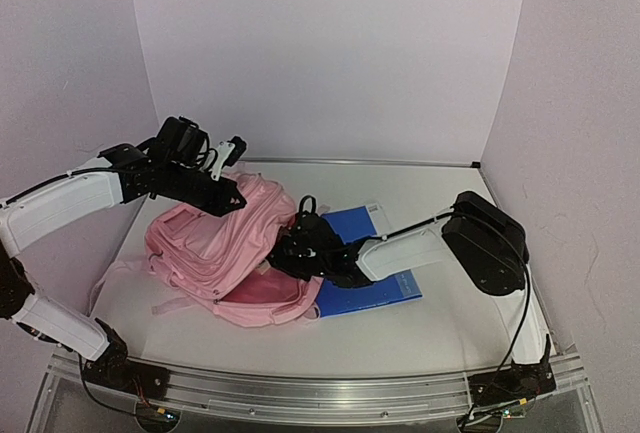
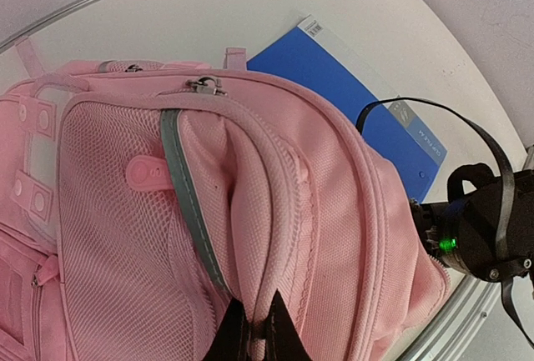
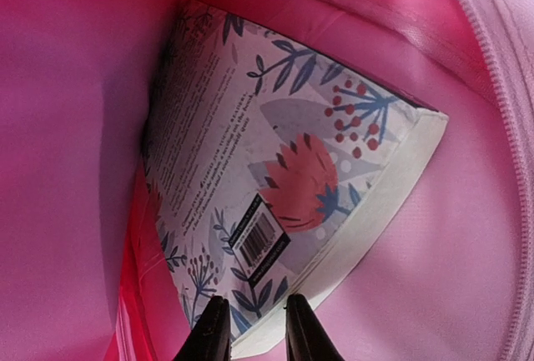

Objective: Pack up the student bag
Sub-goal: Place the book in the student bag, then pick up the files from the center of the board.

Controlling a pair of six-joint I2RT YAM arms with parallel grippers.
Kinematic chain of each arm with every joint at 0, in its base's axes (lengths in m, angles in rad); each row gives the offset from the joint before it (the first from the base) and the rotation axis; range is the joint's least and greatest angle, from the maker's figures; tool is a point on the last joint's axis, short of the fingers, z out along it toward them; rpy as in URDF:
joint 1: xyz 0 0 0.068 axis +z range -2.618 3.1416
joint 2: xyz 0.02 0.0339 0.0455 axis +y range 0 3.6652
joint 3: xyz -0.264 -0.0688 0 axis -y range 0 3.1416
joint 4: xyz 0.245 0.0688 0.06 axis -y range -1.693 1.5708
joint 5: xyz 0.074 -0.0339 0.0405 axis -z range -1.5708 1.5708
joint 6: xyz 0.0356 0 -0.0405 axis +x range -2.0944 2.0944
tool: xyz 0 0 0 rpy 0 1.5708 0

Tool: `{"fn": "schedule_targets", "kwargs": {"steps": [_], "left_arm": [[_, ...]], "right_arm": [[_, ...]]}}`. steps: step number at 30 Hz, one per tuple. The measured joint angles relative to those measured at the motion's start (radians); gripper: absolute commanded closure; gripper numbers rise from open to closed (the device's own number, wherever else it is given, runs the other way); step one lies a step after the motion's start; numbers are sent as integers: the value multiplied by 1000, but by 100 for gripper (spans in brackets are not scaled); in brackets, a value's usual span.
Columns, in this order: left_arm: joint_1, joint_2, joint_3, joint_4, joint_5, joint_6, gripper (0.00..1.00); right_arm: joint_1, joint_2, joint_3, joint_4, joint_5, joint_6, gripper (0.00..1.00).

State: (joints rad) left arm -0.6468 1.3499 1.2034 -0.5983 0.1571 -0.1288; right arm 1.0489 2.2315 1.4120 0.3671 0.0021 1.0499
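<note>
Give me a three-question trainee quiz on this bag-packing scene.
1. True or false: the left gripper is shut on the student bag fabric.
2. What lies inside the bag in front of the right gripper? A) floral-cover book B) pencil case C) water bottle
3. Fill in: the blue notebook lies on the ___, outside the bag.
Key: 1 true; 2 A; 3 table.

student bag [image 2: 334, 211]: soft pink cloth, matt; mesh panel;
blue book [image 2: 334, 77]: smooth cover, faint sheen;
floral book [image 3: 275, 186]: printed paper, matt;
table [image 1: 420, 338]: smooth white, matt
</note>
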Motion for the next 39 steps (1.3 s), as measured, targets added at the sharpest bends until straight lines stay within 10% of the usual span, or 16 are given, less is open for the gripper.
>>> {"fn": "schedule_targets", "kwargs": {"steps": [16,25,28,34,39], "left_arm": [[90,22,19,-3,-110,-23,100],[278,-66,-91,-4,-175,-138,99],[304,-100,-116,-18,-177,-161,88],[303,-98,-113,-47,-85,-211,29],[257,-96,-109,-24,-46,-283,20]], "right_arm": [[-54,-528,-246,-233,97,-272,39],[-384,-695,-494,-350,-109,-338,34],[-468,-695,-544,-387,-194,-357,32],[-578,-677,-572,-398,-344,-411,31],[-660,-624,-580,-398,-436,-458,29]]}}
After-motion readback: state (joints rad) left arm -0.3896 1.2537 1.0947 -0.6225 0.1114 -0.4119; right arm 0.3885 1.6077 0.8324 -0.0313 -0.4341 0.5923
